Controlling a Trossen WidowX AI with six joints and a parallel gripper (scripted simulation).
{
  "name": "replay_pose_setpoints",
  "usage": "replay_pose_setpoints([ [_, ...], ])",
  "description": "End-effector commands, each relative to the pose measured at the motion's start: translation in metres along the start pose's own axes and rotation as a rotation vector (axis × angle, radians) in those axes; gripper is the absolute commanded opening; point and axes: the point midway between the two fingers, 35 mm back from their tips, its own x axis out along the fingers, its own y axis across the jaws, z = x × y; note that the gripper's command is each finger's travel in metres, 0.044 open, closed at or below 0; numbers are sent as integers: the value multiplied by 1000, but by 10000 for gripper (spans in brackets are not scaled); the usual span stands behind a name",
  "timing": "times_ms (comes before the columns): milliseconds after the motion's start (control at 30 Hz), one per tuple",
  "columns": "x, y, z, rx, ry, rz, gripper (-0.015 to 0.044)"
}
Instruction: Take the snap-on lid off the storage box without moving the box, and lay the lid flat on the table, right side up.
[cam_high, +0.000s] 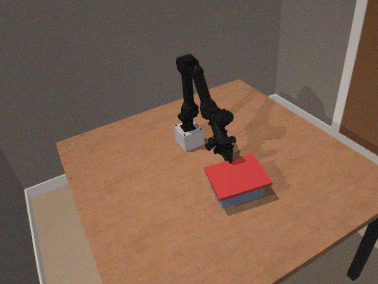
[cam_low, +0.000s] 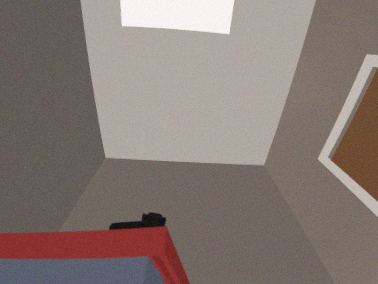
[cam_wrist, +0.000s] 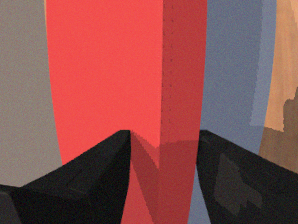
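The red lid (cam_high: 237, 176) (cam_low: 80, 245) (cam_wrist: 105, 75) lies over the top of the blue-grey storage box (cam_high: 245, 196) (cam_low: 75, 271) (cam_wrist: 230, 65), its edges reaching a little past the box walls. Whether it is fully snapped down or slightly raised cannot be told. My gripper (cam_high: 231, 161) (cam_wrist: 164, 134) is at the edge of the lid nearest the arm's base, shut on that edge, with one finger on the top side and the other on the underside next to the box wall. The box stands on the table; its inside is hidden by the lid.
The arm's pale base block (cam_high: 189, 137) stands on the wooden table (cam_high: 130, 200) behind the box. The table's front edge runs beyond the box's far side from the arm. Black arm parts (cam_low: 137, 224) show above the lid in the exterior view.
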Motion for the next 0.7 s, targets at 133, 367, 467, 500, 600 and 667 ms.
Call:
replay_pose_setpoints([
  [133,-6,7,0,-7,6,-3,0],
  [367,-10,16,0,-7,6,-3,0],
  [467,-12,19,0,-7,6,-3,0],
  [500,-13,20,0,-7,6,-3,0],
  [600,-14,24,0,-7,6,-2,0],
  [667,-16,27,0,-7,6,-2,0],
])
